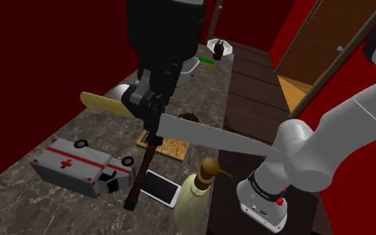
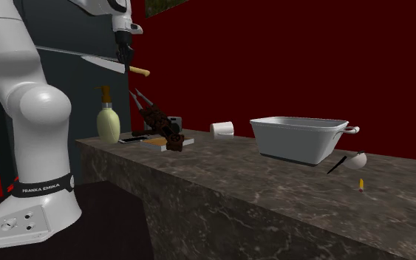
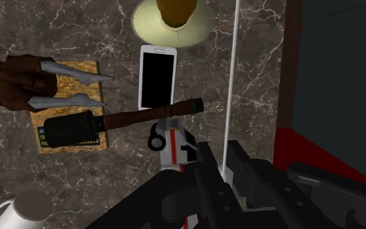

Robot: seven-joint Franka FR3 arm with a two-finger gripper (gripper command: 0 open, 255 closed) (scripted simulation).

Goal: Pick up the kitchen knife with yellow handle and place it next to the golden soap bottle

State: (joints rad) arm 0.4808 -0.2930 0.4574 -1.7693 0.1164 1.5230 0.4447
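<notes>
Close by stands the pale soap bottle [image 1: 196, 193] with a white phone [image 1: 161, 187] beside it on the dark stone counter [image 1: 19, 193], above them the black gripper [image 1: 147, 110] squeezes the yellow-handled knife [image 1: 206, 135] flat in the air, and a white tub [image 2: 298, 139] sits farther back.

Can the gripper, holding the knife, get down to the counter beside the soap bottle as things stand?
Probably yes. The gripper holds the knife in the air near the soap bottle; the phone lies on one side, but bare counter shows on the other.
</notes>
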